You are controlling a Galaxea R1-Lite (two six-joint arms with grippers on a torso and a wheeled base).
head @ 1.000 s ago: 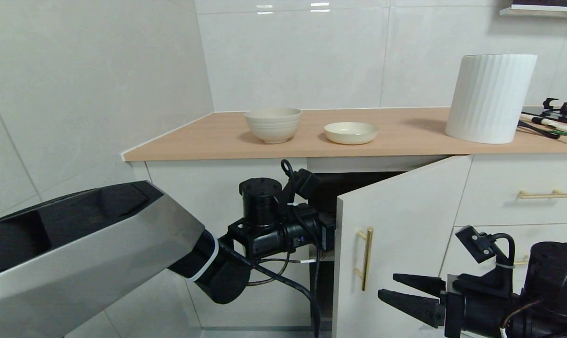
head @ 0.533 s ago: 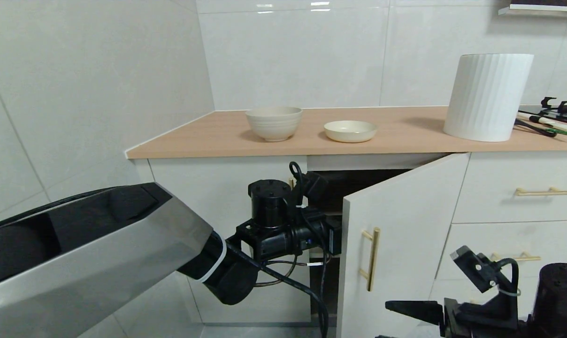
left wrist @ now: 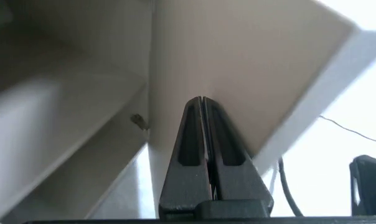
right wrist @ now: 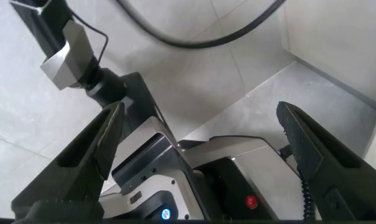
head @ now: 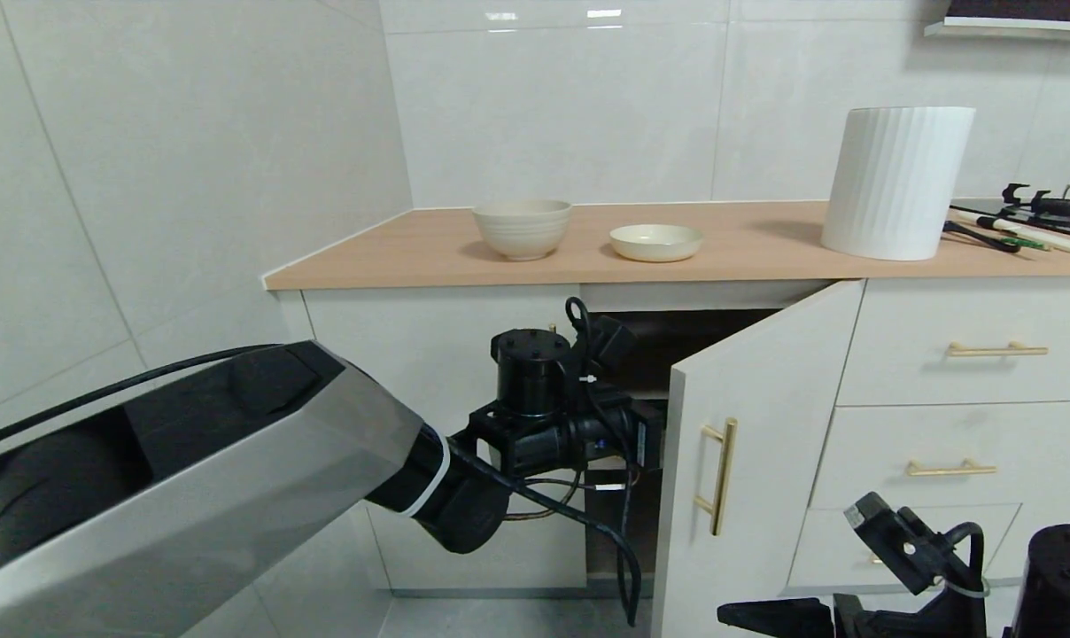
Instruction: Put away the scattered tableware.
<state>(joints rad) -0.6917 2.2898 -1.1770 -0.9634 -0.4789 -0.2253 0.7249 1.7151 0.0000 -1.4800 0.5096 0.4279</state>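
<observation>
On the wooden counter (head: 393,257) stand a beige ribbed bowl (head: 522,229) and, to its right, a small cream dish (head: 656,242). Below them the white cabinet door (head: 765,416) is swung partly open. My left arm's wrist (head: 570,434) sits at the dark cabinet opening, just behind the door's edge. In the left wrist view, my left gripper (left wrist: 202,102) is shut, its tip against the inner face of the door (left wrist: 238,56). My right gripper (right wrist: 200,109) hangs low at the bottom right with its jaws wide apart and nothing between them; one finger (head: 774,616) shows in the head view.
A tall white ribbed canister (head: 896,182) stands on the counter's right part, with dark utensils (head: 1013,232) beyond it. Drawers with gold handles (head: 996,350) lie right of the door, which carries a gold bar handle (head: 721,478). A tiled wall closes the left side.
The head view has shifted, so counter and cabinet sit farther off. My right gripper has sunk toward the picture's bottom edge. The left gripper stays at the door's edge.
</observation>
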